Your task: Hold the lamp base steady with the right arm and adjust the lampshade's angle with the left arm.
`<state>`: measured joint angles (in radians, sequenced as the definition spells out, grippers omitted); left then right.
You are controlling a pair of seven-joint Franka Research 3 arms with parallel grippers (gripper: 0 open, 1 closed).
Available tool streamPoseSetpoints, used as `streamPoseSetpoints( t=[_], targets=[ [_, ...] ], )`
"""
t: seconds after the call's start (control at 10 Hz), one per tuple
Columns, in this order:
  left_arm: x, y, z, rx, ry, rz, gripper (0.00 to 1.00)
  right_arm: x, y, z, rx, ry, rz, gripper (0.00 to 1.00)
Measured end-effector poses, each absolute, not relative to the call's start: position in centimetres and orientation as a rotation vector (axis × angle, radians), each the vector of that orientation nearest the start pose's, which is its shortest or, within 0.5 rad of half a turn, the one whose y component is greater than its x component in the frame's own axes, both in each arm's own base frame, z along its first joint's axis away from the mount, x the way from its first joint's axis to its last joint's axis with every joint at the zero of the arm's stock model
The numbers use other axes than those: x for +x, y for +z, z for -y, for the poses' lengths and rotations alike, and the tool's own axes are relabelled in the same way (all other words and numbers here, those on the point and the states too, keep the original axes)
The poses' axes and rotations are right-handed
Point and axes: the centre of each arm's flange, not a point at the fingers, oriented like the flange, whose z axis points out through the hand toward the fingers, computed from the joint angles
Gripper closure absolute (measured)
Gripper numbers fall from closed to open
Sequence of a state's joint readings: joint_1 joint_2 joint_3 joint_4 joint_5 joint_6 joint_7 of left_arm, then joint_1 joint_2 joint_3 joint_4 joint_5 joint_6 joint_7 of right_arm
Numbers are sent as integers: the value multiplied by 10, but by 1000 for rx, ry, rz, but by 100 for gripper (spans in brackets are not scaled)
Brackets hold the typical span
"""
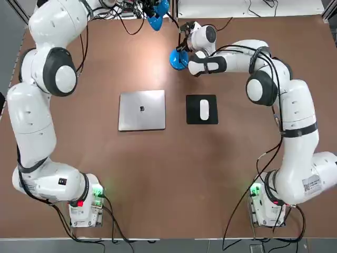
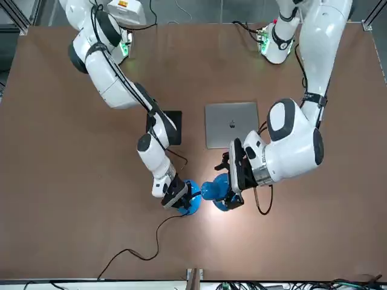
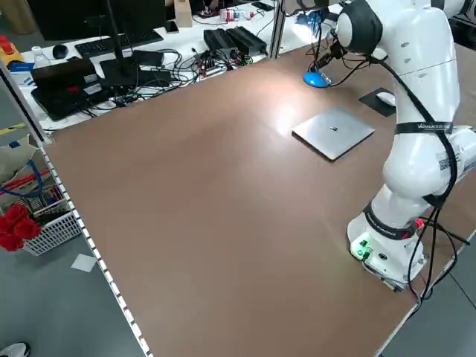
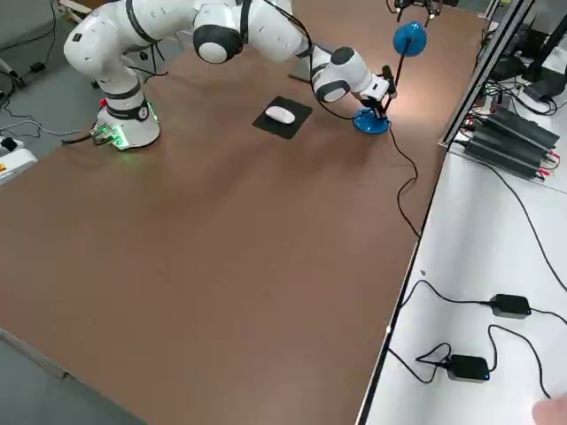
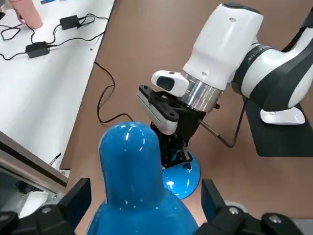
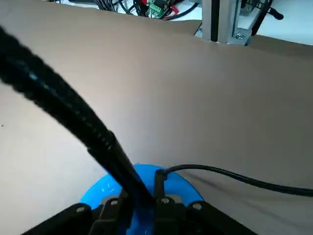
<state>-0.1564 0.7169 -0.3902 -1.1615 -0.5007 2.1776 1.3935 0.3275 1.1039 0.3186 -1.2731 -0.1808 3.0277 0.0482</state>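
Lamp base: glossy blue disc (image 1: 178, 59), on the table's far part, beyond the mouse pad (image 1: 192, 117) and white mouse (image 1: 204, 109).
Gooseneck stem: thin, black, ribbed (image 6: 73, 112); rises at a slant from the disc.
Power cord: black (image 6: 244, 184), runs from the base over the tabletop.
Lampshade: bright blue, smooth, narrow crown and flared rim (image 5: 133, 169); beside the base, off the table.
Right gripper: at the stem's foot, just over the disc (image 6: 142, 190); jaws closed on the gooseneck stem, one to each side.
Left gripper: at the lampshade (image 5: 146, 193); jaws wide apart, shade between them; whether either touches it, cannot tell.
Handling, shade: probably light, hard-shelled and slick; pads may slide on the gloss, and a hard squeeze could mark it.
Handling, stem: likely stiff but bendable, springing back a little.
Best hold: shade by opposite flanks of its flared part, level pressure; base by the stem's foot.
Step in hand, as judged: base secured, shade angle to be set; a slow tilt is called for.
Risk: a hard pull could drag or tip the disc.
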Motion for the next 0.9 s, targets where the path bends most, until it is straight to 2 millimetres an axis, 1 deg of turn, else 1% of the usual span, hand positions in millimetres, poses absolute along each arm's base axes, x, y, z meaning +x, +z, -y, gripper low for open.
streamPoseSetpoints(
  t=[0.2,0.3,0.9],
  targets=[
    [699,422,338,-2457,-1049,-2469,0,668,176,-411,-2568,-858,666,83],
    [699,419,341,-2456,-1052,-2469,0,668,176,-411,-2567,-865,684,84],
    [694,422,355,-2400,-1091,-2488,0,668,176,-411,-2567,-870,696,84]
  ],
)
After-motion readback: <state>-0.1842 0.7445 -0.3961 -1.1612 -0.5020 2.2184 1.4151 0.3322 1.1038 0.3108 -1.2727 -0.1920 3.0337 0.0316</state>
